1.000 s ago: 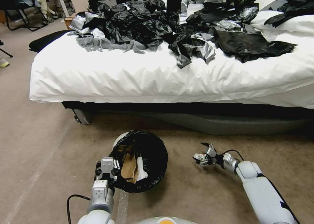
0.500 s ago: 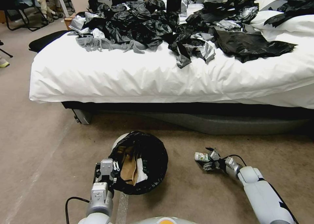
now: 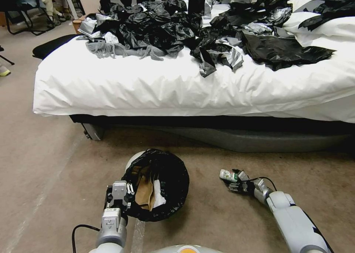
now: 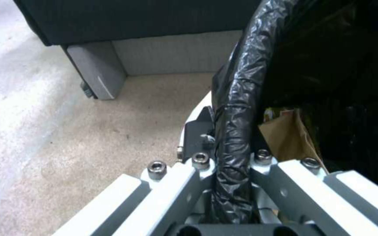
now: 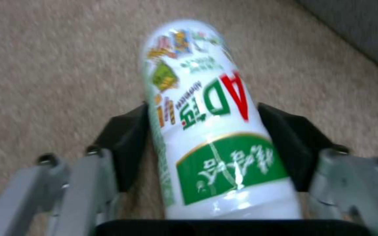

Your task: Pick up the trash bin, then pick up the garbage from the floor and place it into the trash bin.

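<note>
**Bottle being gripped on the right, bin held on the left: carry across and drop**

Right gripper (image 5: 202,131): jaws closing on the bottle (image 5: 206,131), black pads on either side of the label, the bottle lying lengthways between them and poking out past the tips. In the head view the bottle (image 3: 228,175) sits at lower right of centre, close above the floor (image 3: 44,164).

Left gripper (image 4: 233,154): jaws grasping the lined rim of the trash bin (image 4: 237,98), one on each side of the wall. In the head view the trash bin (image 3: 157,186) is at lower centre, left gripper (image 3: 124,195) on its near-left edge, mouth tilted toward the camera.

Judgement: next step is lifting the bottle and moving it over the bin mouth. Lift clear of the floor first, travel left, release only when above the opening. The bottle is smooth and may slip, so keep it level. Hold the bin steady.

View notes: the right wrist view shows the pad contact and the green label; the head view does not. The head view gives the gap between bottle and bin. The left wrist view shows brown paper (image 4: 289,137) inside the liner.
</note>
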### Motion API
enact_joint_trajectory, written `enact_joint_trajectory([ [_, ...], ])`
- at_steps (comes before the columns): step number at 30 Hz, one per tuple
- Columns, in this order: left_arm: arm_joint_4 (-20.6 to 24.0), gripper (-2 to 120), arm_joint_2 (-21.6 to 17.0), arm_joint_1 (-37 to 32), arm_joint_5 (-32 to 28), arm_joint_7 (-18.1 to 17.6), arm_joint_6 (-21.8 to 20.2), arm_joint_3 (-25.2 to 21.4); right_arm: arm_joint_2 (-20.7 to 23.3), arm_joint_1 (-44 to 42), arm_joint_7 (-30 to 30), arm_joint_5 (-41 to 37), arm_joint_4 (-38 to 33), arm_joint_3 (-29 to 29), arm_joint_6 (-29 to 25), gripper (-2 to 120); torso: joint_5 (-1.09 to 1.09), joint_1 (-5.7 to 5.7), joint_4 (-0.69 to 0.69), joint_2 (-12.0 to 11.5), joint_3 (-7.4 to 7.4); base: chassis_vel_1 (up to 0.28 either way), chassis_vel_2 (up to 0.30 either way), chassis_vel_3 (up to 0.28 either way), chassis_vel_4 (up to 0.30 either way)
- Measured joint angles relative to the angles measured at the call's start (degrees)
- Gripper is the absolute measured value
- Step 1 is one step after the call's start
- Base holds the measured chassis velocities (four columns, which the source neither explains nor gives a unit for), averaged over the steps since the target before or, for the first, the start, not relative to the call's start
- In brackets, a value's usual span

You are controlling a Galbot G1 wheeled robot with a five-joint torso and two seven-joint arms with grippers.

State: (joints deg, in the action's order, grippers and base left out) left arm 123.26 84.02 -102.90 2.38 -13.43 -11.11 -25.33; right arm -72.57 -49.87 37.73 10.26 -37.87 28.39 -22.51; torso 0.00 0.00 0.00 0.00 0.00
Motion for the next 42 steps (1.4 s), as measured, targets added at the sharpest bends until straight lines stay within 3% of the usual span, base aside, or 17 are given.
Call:
enact_joint_trajectory([
  [3,0.06,0,-0.08,0.19,-0.07,0.00,0.00,0.01,-0.19,-0.52,-0.25,-0.90,-0.91,-0.33,0.07,45,0.00,0.00,0.00,0.00,0.00,0.000,0.000,0.000,0.000],
  [12,0.04,0,-0.10,0.39,-0.30,0.00,0.02,0.09,0.12,-1.73,-0.33,-3.90,-2.70,-0.51,0.07,28,0.01,0.00,-0.01,0.00,0.00,0.000,0.000,0.000,0.000],
  [20,-0.64,0,0.04,0.96,-0.06,0.07,0.03,0.76,0.44,-4.54,-2.84,-11.48,-9.09,-2.27,0.12,26,0.00,0.00,0.00,0.00,0.00,0.000,0.000,0.000,0.000],
  [23,-0.67,0,-0.24,1.05,-0.04,0.11,0.03,0.87,0.70,-7.81,-5.10,-17.22,-17.83,-4.41,0.76,26,0.00,0.00,0.00,0.00,0.00,0.000,0.000,0.000,0.000],
  [24,-0.67,0,-0.24,1.05,-0.04,0.11,0.03,0.87,0.70,-7.81,-5.10,-17.22,-17.83,-4.41,0.76,26,0.00,0.00,0.00,0.00,0.00,0.000,0.000,0.000,0.000],
  [26,-0.73,0,-0.44,1.28,-0.07,0.16,0.02,0.92,0.72,-10.19,-6.17,-19.64,-26.42,-5.45,0.22,25,0.00,0.00,-0.02,0.00,0.00,0.000,0.000,0.000,0.000],
  [27,-0.73,0,-0.44,1.28,-0.07,0.16,0.02,0.92,0.72,-10.19,-6.17,-19.64,-26.42,-5.45,0.22,25,0.00,0.00,-0.02,0.00,0.00,0.000,0.000,0.000,0.000],
  [29,-0.82,0,-0.56,1.38,-0.09,0.19,0.00,1.06,0.69,-12.34,-7.42,-20.93,-35.51,-6.80,-0.19,25,-0.01,0.00,0.01,0.00,-0.01,0.000,0.000,0.000,0.000],
  [30,-0.82,0,-0.56,1.38,-0.09,0.19,0.00,1.06,0.69,-12.34,-7.42,-20.93,-35.51,-6.80,-0.19,25,-0.01,0.00,0.01,0.00,-0.01,0.000,0.000,0.000,0.000],
  [32,-1.12,0,-0.68,1.49,-0.22,0.24,-0.06,1.30,0.75,-14.96,-8.08,-23.02,-44.99,-8.91,-0.13,25,-0.01,0.00,0.01,0.00,-0.01,0.000,0.000,0.000,0.000],
  [33,-1.12,0,-0.68,1.49,-0.22,0.24,-0.06,1.30,0.75,-14.96,-8.08,-23.02,-44.99,-8.91,-0.13,25,-0.01,0.00,0.01,0.00,-0.01,0.000,0.000,0.000,0.000],
  [35,-1.26,0,-0.73,1.52,-0.34,0.33,-0.07,1.53,0.86,-18.16,-8.10,-24.08,-54.91,-11.37,0.68,25,-0.01,-0.01,0.00,0.00,-0.01,0.000,0.000,0.000,0.000],
  [36,-1.26,0,-0.73,1.52,-0.34,0.33,-0.07,1.53,0.86,-18.16,-8.10,-24.08,-54.91,-11.37,0.68,25,-0.01,-0.01,0.00,0.00,-0.01,0.000,0.000,0.000,0.000],
  [39,-1.26,0,-0.70,1.88,-0.58,0.41,-0.08,1.77,1.66,-23.28,-7.85,-23.28,-63.79,-15.72,1.15,25,0.00,-0.01,-0.02,0.00,-0.01,0.000,0.000,0.000,0.000],
  [42,-1.36,0,-0.74,2.22,-0.71,0.42,-0.10,1.82,2.08,-25.77,-7.78,-21.84,-66.42,-18.08,1.14,25,0.00,0.00,-0.02,0.00,-0.01,0.000,0.000,0.000,0.000],
])
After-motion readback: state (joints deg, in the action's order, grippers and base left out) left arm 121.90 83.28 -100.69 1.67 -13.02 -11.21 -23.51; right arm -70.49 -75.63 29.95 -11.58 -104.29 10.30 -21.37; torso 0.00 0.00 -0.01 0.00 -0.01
